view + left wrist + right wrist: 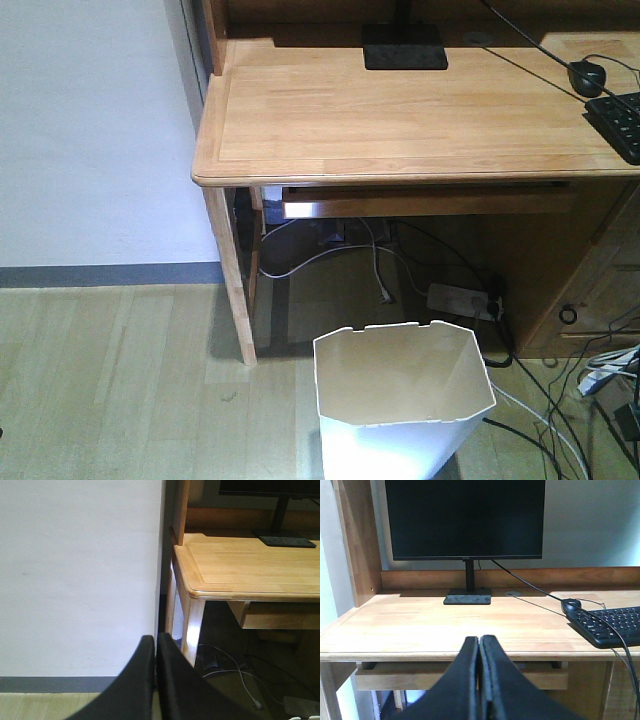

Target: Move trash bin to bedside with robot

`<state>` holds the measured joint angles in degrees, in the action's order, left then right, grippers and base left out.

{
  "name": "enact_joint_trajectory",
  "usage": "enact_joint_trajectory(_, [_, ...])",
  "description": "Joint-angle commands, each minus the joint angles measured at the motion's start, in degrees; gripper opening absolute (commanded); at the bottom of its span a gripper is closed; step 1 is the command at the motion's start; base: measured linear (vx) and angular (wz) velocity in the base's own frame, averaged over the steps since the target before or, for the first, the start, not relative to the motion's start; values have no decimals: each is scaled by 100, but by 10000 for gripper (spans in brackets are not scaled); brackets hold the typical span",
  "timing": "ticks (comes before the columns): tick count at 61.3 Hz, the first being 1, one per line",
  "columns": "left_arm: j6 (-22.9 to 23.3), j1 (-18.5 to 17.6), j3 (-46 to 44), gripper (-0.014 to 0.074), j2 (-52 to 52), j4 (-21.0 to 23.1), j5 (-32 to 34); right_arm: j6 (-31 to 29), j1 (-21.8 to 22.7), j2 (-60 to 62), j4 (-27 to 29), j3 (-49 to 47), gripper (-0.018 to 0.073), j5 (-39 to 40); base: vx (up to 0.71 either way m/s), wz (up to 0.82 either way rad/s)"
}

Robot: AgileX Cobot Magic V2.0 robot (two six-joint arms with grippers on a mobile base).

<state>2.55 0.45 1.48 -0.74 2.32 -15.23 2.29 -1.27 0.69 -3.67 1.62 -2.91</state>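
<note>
Two grippers, fingers pressed together, empty: left gripper [156, 642] before the white wall [75, 580], right gripper [479, 642] facing the desk [445, 625]. Open floor [110, 380] left of the desk leg [232, 270]; trash bin [395, 375] upright just right of it, before the desk opening; power strip [456, 297] and loose cables [525, 408] crowd its right.

One trash bin [392, 445], one desk [400, 110], one monitor [465, 517], one keyboard [615, 625], one mouse [571, 605]
</note>
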Motion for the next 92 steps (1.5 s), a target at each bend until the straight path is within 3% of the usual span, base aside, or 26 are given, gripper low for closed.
enact_joint_trajectory(1, [32, -1, 107, -6, -81, 25, 396, -20, -10, 65, -77, 38, -9, 393, 0, 0])
enact_joint_trajectory(74, [32, -1, 107, -6, -81, 25, 396, -20, -10, 65, -77, 38, -9, 393, 0, 0])
enact_joint_trajectory(92, [32, -1, 107, -6, -81, 25, 396, -82, -10, 65, -83, 15, -9, 789, 0, 0])
